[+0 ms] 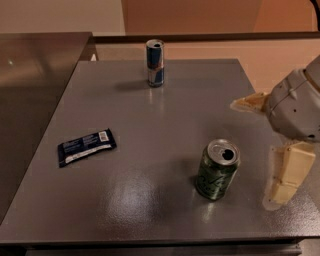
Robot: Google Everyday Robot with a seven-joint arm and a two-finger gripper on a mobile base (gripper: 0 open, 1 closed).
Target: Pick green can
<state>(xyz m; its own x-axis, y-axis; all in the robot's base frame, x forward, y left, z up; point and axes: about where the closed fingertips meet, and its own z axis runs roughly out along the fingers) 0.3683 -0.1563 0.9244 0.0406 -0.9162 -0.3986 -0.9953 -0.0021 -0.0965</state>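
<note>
Green can: the green can [217, 170] stands upright on the counter [150, 210], in the near right part, silver top up with its opening showing.
Claw: the claw [254, 152] is at the right edge, beside the can and apart from it; its pale fingers [290, 167] are spread wide with nothing between them.
Done so far: judging by where things lie, the arm is near the right thing, with the claw roughly level with the can.
Left to do: the can is not yet touched, so closing in around it, gripping it and lifting it all remain.
Progress estimate: early, likely still in the approach.
Other can: a taller blue-and-silver can [155, 63] stands at the far edge, well apart from the green one; it is not the target.
Wrapper: a dark snack bar [86, 147] lies flat toward the left, well away from the claw's path.
Counter surface: grey and matte with a fine speckle, carrying soft reflections of light near the front.
Left side: a second brownish metal surface [35, 65] adjoins the counter.
Room: a plain wall [190, 15] in warm tan and orange tones rises behind, with a dark rail running along its foot.
</note>
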